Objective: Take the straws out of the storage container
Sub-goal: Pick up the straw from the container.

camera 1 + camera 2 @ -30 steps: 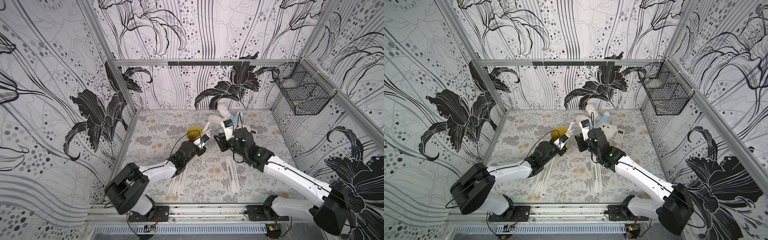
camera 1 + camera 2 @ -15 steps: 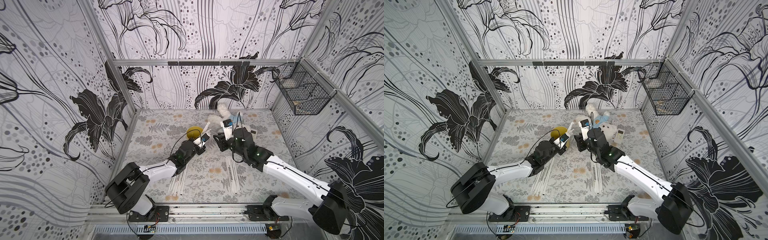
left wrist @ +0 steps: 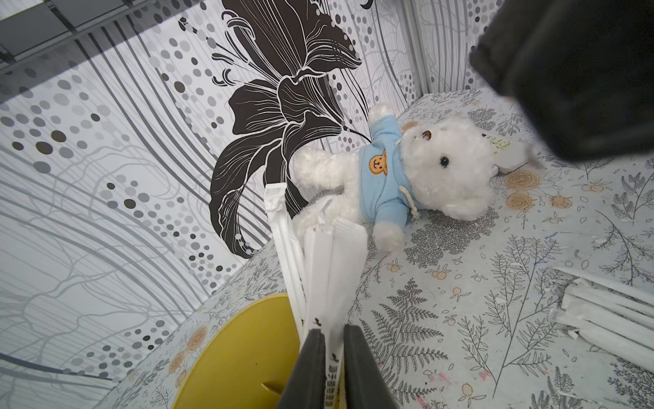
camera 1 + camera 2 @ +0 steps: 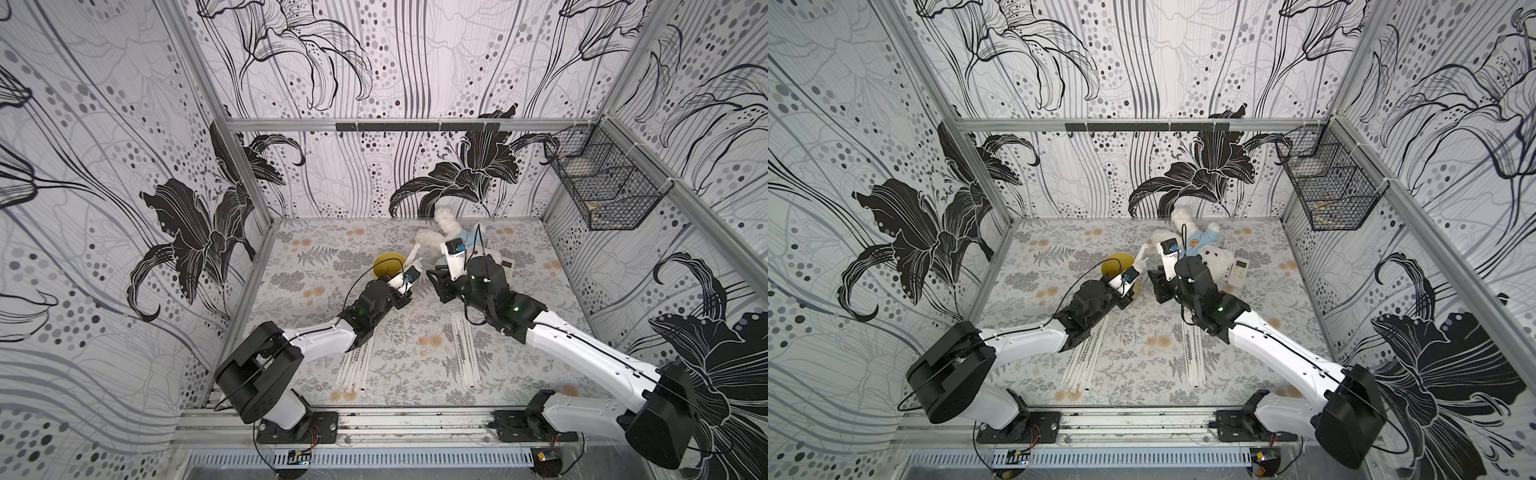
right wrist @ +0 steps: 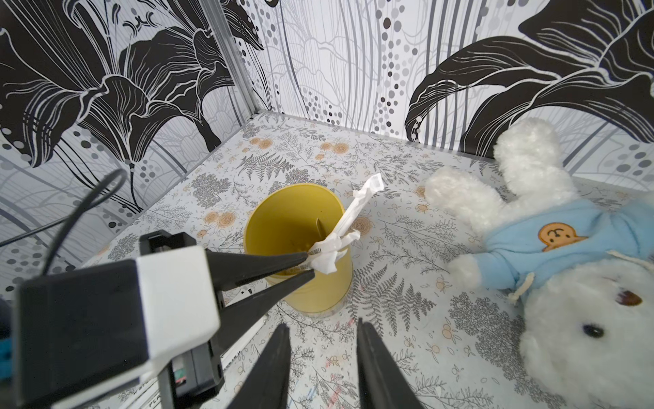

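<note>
— Straws [image 5: 348, 216]: how many are out of the storage container [image 5: 318, 283]?

— Most of them, I judge. Two bundles lie flat on the table [image 4: 299, 266]: the bundle by the left arm [image 4: 353, 368], partly under it, and the bundle by the right arm [image 4: 464, 353]. I cannot count either exactly.

— And inside?

— A few, maybe three or four. They lean on the rim on the side toward the teddy [image 5: 531, 240], and their top ends are crumpled. The container stands upright on the table, near the teddy but apart from it.

— Which arm is on them?

— The left gripper [image 5: 310, 266]. Its jaws stand narrow just above the rim. In the left wrist view a printed wrapper runs between the fingers [image 3: 311, 368]. Whether they pinch it or only flank it, I cannot tell.

— And the other arm?

— The right gripper [image 5: 322, 325] hangs just beside the container, jaws about half parted, with nothing between them.

— So what is left?

— By my reckoning, one last small batch. It has to be lifted clear of the rim and laid down with the rest. The crumpled ends could catch on each other, so one straw may drag a neighbour out or tip the container.
</note>
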Available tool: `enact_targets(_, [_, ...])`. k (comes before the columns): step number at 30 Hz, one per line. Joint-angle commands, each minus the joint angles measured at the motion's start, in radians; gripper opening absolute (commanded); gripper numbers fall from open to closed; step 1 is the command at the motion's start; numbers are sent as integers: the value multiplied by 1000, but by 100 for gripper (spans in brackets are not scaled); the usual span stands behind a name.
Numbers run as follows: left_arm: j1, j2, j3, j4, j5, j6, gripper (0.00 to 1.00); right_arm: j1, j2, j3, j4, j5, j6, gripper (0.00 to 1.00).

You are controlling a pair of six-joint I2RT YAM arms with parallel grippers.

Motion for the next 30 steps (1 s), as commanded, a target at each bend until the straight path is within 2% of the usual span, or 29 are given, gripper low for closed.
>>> enact_targets(1, [6,15,28,20,-16,15,18,-4,-8,-12,23,-13,-16,35])
enact_targets(4, [6,12,27,22,-14,21,16,-4,-7,-13,25,-15,-14,35])
enact_targets(9, [6,5,18,28,-13,27,5,-4,-3,-14,38,-35,-12,35])
enact_targets(13, [6,-23,6,27,-3,30,0,-4,0,-12,37,-35,-10,35])
enact_targets(21, [6,-77,-11,19,-1,25,0,-4,-2,-12,43,-30,-19,35])
enact_targets(22, [6,-76,-8,11,-6,28,1,-4,-2,-14,43,-32,-19,35])
enact_targets(25, [7,-52,25,-52,3,50,23,-4,-5,-21,45,-34,-16,35])
enact_targets(26, [8,-42,35,-75,11,56,27,-4,-8,-24,46,-35,-16,35])
enact_targets(28, [7,-28,44,-89,28,56,36,-4,-14,-31,47,-34,-15,35])
enact_targets(30, [9,-18,49,-93,37,52,40,-4,-23,-37,45,-34,-14,35])
